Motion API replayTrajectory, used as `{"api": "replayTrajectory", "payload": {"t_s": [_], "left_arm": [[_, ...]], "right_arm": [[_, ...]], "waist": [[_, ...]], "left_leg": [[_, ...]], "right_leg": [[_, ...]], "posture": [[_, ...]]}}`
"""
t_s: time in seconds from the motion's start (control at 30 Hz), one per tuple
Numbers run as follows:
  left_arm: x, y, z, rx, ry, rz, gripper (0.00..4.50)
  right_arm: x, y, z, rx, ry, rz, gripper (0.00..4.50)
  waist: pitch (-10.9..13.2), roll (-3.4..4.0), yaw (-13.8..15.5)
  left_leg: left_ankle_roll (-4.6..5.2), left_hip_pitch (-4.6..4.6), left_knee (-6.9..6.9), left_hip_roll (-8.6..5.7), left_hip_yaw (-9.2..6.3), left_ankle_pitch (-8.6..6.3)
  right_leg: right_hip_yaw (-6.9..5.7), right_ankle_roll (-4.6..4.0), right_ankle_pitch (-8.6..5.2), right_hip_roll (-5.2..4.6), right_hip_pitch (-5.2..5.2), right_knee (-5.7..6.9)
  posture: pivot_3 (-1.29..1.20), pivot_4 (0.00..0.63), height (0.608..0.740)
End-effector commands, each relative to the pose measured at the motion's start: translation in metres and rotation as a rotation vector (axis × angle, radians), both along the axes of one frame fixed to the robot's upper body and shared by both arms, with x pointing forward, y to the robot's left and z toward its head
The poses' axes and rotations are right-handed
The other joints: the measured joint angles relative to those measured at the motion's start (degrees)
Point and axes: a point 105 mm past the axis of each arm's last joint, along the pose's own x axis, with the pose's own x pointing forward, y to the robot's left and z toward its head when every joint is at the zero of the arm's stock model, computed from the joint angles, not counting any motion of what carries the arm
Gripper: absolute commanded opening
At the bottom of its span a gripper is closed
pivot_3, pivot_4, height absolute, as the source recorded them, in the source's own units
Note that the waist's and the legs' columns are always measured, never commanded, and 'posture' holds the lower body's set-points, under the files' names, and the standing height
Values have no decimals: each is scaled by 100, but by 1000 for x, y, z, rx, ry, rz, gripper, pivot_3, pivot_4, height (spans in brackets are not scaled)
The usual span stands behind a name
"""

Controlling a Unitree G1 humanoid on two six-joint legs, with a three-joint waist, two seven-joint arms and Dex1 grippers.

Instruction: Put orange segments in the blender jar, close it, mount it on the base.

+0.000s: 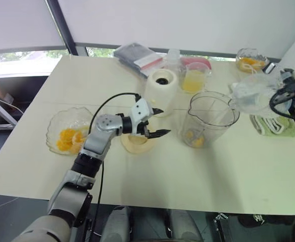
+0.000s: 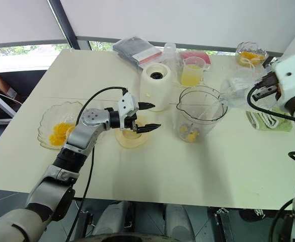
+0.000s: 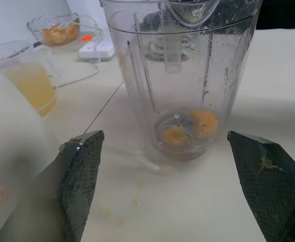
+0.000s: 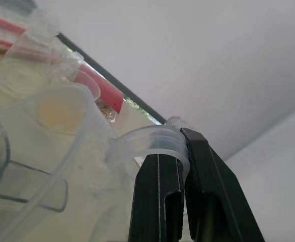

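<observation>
The clear blender jar [image 1: 210,118] stands upright and uncovered right of centre, with a few orange segments [image 3: 190,128] at its bottom. My left gripper [image 1: 162,121] hovers open and empty just left of the jar, fingers [image 3: 79,176] pointing at it. A glass bowl [image 1: 54,143] of orange segments [image 1: 69,136] sits at the left. The cream blender base [image 1: 161,89] stands behind my left gripper. My right gripper [image 2: 261,91] is raised at the right, shut on the handle of a clear plastic jug [image 4: 157,143].
A cream round dish [image 1: 136,143] lies under my left gripper. A cup of yellow juice [image 1: 194,78], a second glass bowl of fruit [image 1: 250,59], a grey packet [image 1: 135,54] and a green cloth [image 1: 273,126] crowd the back and right.
</observation>
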Motion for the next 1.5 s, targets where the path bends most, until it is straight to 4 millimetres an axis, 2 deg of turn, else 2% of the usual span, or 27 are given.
{"api": "replayTrajectory", "payload": {"t_s": [0.03,0.27,0.47,0.63,0.9,1.13,1.5], "left_arm": [[-4,-5,11,-8,-45,-27,4101],[-4,-5,9,-2,-44,-32,4101],[-6,-4,6,-7,-35,-25,4101],[-9,-5,4,-11,-29,-23,4101],[-17,-3,-1,-14,-19,-9,4101],[-24,5,-8,-7,2,25,4101],[-32,11,-9,2,13,58,4101]], "right_arm": [[-12,-4,20,102,-99,-28,35],[-22,-24,8,446,-173,-138,35],[-41,-50,-12,549,-313,-306,35],[-55,-67,-42,631,-391,-426,35],[-76,-103,-113,831,-431,-638,35],[-88,-121,-153,848,-404,-762,35],[-69,-133,-177,846,-389,-742,35]], "waist": [[0,1,0],[-1,2,7],[-3,5,21],[-4,8,4],[-15,27,-20],[-19,39,-35],[-20,40,-55]], "left_leg": [[0,1,0,0,-1,0],[0,2,0,1,-3,0],[0,0,-1,0,-4,0],[0,0,-2,-1,-2,0],[-1,6,-1,-1,3,0],[-1,10,-2,0,3,0],[-1,18,-2,0,15,0]], "right_leg": [[0,0,0,1,0,2],[0,0,0,2,-1,9],[-1,1,0,1,-2,9],[-1,1,0,1,-2,9],[6,1,0,1,0,12],[7,0,0,3,0,16],[27,-1,-1,6,1,15]], "posture": [[0,150,740],[0,150,740],[0,150,740],[0,150,740],[0,150,740],[0,150,740],[0,150,740]]}}
